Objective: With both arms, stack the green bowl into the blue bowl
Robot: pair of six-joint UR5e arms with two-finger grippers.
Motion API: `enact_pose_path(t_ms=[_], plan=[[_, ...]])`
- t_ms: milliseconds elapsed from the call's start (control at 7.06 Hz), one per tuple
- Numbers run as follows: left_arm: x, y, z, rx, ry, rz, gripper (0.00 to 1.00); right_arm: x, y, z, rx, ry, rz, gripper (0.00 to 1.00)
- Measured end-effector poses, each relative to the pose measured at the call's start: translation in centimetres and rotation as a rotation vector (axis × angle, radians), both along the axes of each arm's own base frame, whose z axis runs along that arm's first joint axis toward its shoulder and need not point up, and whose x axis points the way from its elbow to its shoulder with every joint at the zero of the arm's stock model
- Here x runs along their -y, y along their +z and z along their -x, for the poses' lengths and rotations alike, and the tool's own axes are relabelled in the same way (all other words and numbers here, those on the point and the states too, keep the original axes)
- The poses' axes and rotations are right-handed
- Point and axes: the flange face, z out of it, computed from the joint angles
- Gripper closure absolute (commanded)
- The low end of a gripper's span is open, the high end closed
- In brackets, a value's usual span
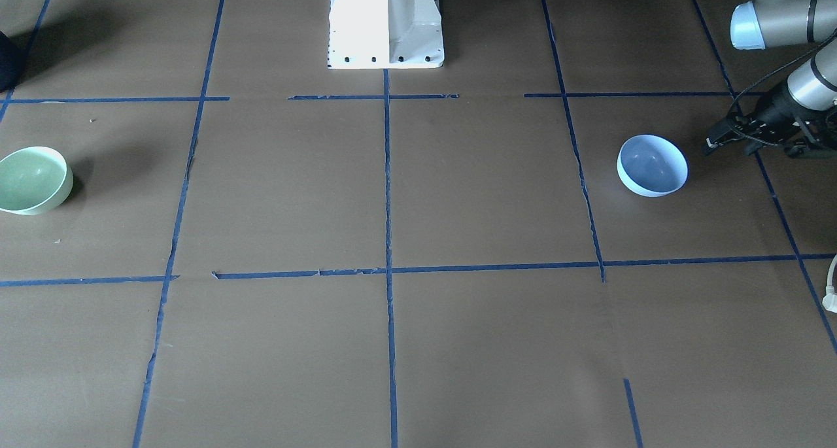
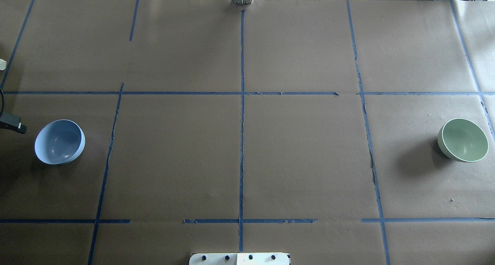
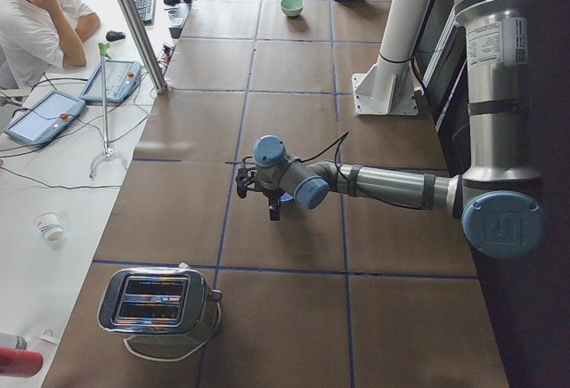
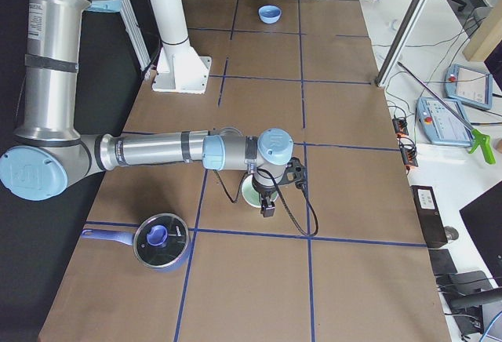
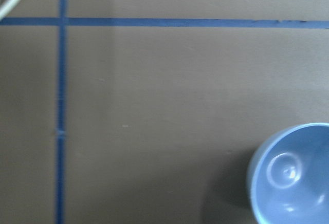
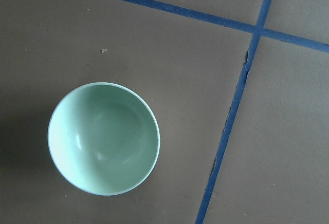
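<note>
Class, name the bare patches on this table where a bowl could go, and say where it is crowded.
The middle of the table is bare, from the blue bowl across to the green bowl, forward of the white base. Crowded only at the ends: a toaster beyond the blue bowl, a pot beyond the green one.

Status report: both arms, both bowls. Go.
Left pincer beside blue bowl, right pincer near green bowl; neither gripping, jaws fully open. Bowls at opposite table ends, unstacked. Nothing between them.
</note>
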Motion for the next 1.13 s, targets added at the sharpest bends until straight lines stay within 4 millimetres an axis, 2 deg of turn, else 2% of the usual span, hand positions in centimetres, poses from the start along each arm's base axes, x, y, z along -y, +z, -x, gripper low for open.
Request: enact_pose_path(t_ms=[142, 283, 566, 708, 1133], plan=[[0.8, 0.6, -1.6, -0.014, -0.012, 0.018, 0.0, 0.0, 0.0, 0.1, 0.001, -0.002, 0.001, 0.0], [1.4, 0.8, -3.3, -0.021, -0.01, 0.032, 0.05, 0.0, 0.0, 0.2, 0.002, -0.004, 0.001, 0.0], [1.5, 0.8, -5.5, -0.027, 0.017, 0.04, 0.72, 0.0, 0.0, 0.3, 0.007, -0.007, 0.002, 0.0], [1.3, 0.8, -6.0, -0.029, 0.025, 0.041, 0.93, 0.0, 0.0, 0.4, 0.008, -0.009, 0.002, 0.0], [1.2, 0.3, -6.5, -0.037, 0.038, 0.036, 1.0, 0.0, 0.0, 0.6, 0.009, -0.014, 0.003, 0.0]])
